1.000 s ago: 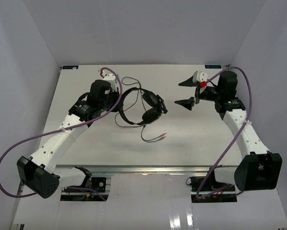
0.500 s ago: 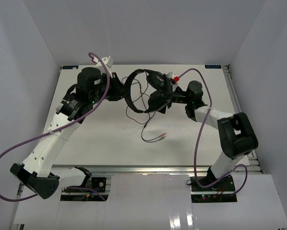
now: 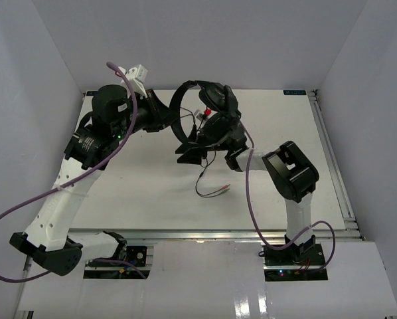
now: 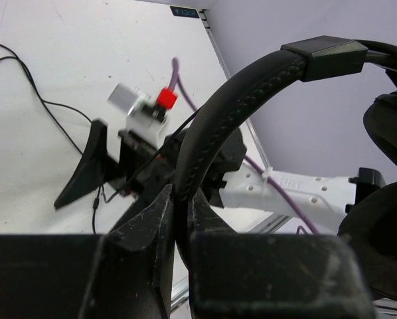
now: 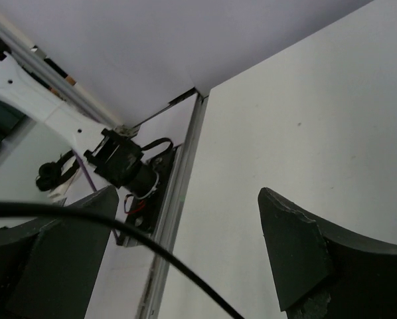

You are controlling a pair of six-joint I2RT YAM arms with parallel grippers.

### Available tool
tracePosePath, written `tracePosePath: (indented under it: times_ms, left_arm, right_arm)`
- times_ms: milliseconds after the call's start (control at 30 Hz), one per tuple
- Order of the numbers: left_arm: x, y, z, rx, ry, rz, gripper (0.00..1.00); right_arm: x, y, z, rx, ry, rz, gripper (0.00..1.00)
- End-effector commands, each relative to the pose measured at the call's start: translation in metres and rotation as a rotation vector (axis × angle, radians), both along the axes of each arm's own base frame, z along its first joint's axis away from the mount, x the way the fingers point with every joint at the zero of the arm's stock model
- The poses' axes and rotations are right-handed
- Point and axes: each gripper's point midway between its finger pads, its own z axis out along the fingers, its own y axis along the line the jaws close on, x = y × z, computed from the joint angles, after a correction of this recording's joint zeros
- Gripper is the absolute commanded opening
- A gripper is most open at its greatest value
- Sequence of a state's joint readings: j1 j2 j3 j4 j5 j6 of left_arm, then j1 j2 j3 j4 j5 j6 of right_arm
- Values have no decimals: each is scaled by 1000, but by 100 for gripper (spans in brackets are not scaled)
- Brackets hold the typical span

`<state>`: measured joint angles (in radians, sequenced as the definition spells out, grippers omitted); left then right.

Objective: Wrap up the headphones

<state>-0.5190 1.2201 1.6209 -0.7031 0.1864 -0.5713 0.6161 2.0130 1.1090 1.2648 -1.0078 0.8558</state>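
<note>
The black headphones (image 3: 215, 106) hang in the air over the back middle of the table. My left gripper (image 3: 174, 118) is shut on their padded headband (image 4: 251, 86), which runs up from between my fingers (image 4: 180, 196) in the left wrist view. The earcups (image 4: 384, 246) hang on the right of that view. The thin black cable (image 3: 202, 174) drops to the table and ends in two plugs (image 3: 222, 190). My right gripper (image 3: 208, 154) is open just below the earcups. In the right wrist view the cable (image 5: 165, 259) crosses between its spread fingers (image 5: 186, 196), untouched.
The white table (image 3: 285, 133) has a metal rail (image 3: 331, 153) along its right edge and white walls on three sides. Purple robot cables (image 3: 26, 206) loop off both arms. The right arm's elbow (image 3: 290, 174) is folded over the table's right middle.
My left gripper lifted the headphones higher and farther back. My right arm swung left and down under the earcups, still open, and the cable now passes between its fingers.
</note>
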Motion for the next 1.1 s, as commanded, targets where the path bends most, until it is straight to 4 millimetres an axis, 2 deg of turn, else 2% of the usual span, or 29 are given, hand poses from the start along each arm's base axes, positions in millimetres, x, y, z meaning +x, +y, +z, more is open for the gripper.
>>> tracePosePath:
  times_ms: [0,67,167,233,367,400,467,533,600,667,800,833,867,900,933,967,1067]
  left_arm:
    - [-7,3,37,-80,-68,8,0]
    - [-4,4,39,-85,-75,22,0]
    - [0,10,46,-87,-98,64,0]
    - [4,21,55,-93,-127,126,0]
    - [16,51,66,-119,-162,316,0]
    - [17,57,70,-136,-176,354,0]
    - [26,77,70,-158,-195,484,0]
    - [36,91,68,-179,-199,584,0]
    - [48,105,62,-197,-199,702,0]
    - [61,113,55,-208,-203,787,0]
    - [91,132,28,-175,-188,984,0]
    - [100,133,20,-176,-179,1009,0]
    - [109,129,15,-186,-180,1013,0]
    - [115,127,15,-186,-185,1018,0]
    - [122,127,13,-164,-185,1030,0]
    - [131,126,2,-112,-174,1050,0]
    - [141,135,-16,67,-190,1090,0]
  right_arm:
    - [-54,-1,36,215,-362,107,96]
    - [-65,6,18,158,-337,126,96]
    - [-72,9,-5,81,-340,114,84]
    - [-67,4,-25,17,-354,80,60]
    - [-73,-25,-46,-68,-348,34,22]
    - [-75,-29,-54,-100,-328,35,18]
    - [-76,-38,-55,-150,-409,9,11]
    - [-77,-49,-68,-246,-451,3,8]
    - [-70,-52,-68,-330,-494,-39,8]
    - [-70,-63,-71,-431,-512,-54,8]
    - [-64,-77,-64,-574,-648,-122,8]
    - [-63,-76,-60,-610,-717,-136,8]
    - [-65,-78,-65,-663,-743,-128,8]
    - [-63,-80,-64,-710,-768,-137,8]
    - [-57,-82,-55,-739,-800,-161,8]
    - [-47,-82,-39,-745,-846,-196,8]
    - [-15,-107,-6,-868,-1007,-333,8]
